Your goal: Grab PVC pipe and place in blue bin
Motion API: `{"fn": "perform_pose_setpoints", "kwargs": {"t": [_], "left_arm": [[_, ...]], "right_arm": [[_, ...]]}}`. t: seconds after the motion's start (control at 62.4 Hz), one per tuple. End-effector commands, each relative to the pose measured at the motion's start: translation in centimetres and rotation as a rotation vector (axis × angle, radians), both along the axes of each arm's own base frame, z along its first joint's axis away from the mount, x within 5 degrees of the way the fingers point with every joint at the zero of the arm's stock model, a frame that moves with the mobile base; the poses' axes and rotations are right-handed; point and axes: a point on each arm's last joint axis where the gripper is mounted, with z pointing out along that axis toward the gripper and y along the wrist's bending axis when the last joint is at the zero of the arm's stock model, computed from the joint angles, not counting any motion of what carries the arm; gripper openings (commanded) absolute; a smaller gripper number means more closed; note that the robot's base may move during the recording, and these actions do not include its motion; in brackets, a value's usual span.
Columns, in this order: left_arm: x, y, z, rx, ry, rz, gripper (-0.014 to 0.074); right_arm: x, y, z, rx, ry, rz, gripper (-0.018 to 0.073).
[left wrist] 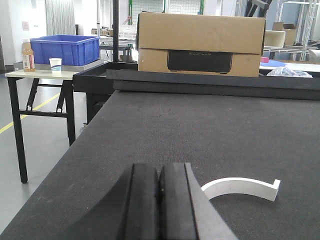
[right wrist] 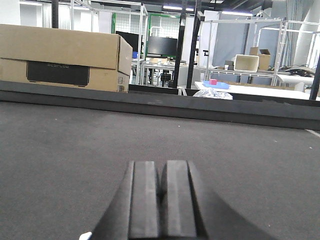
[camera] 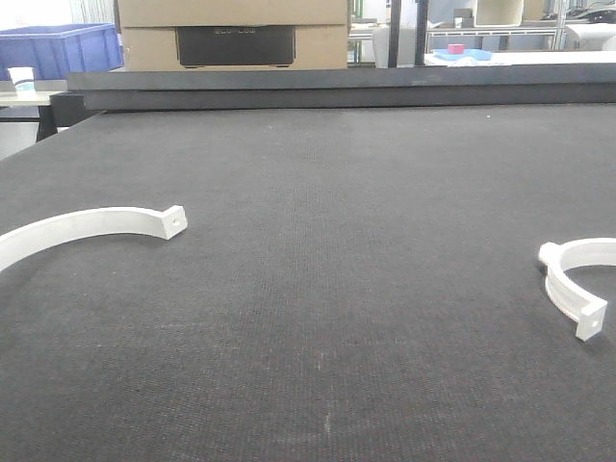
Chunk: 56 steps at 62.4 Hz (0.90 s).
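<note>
The PVC pipe (camera: 576, 285), a small thick white half-ring with a holed tab, lies on the dark mat at the right edge of the front view. The blue bin (camera: 56, 48) stands off the table at the far left, on a side table (left wrist: 30, 75) in the left wrist view, where the blue bin (left wrist: 65, 49) shows clearly. My left gripper (left wrist: 159, 172) is shut with nothing in it, well above the mat. My right gripper (right wrist: 162, 172) is shut and empty too; a white sliver (right wrist: 85, 235) shows at its lower left. Neither arm appears in the front view.
A longer, flatter white arc strip (camera: 89, 227) lies at the mat's left, just right of my left gripper, where the arc strip (left wrist: 241, 187) curves. A cardboard box (left wrist: 200, 44) sits behind the table's raised back edge (camera: 337, 89). A bottle and cup (left wrist: 55, 64) stand by the bin.
</note>
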Motion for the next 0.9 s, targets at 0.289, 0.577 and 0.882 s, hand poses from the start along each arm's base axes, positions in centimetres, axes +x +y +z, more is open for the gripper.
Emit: {"fn": "perform_pose_setpoints", "kwargs": {"t": [0.289,0.577,0.882], "left_arm": [[-0.07,0.01,0.27,0.0,-0.025,0.002,-0.0111],[-0.07,0.01,0.27,0.0,-0.025,0.002,-0.0111],[-0.07,0.01,0.27,0.0,-0.025,0.002,-0.0111]], "right_arm": [[-0.07,-0.01,0.22,-0.009,-0.026,-0.001,-0.0167],[-0.07,-0.01,0.22,-0.009,-0.026,-0.001,-0.0167],[-0.07,-0.01,0.26,-0.008,-0.03,-0.001,-0.0167]]}}
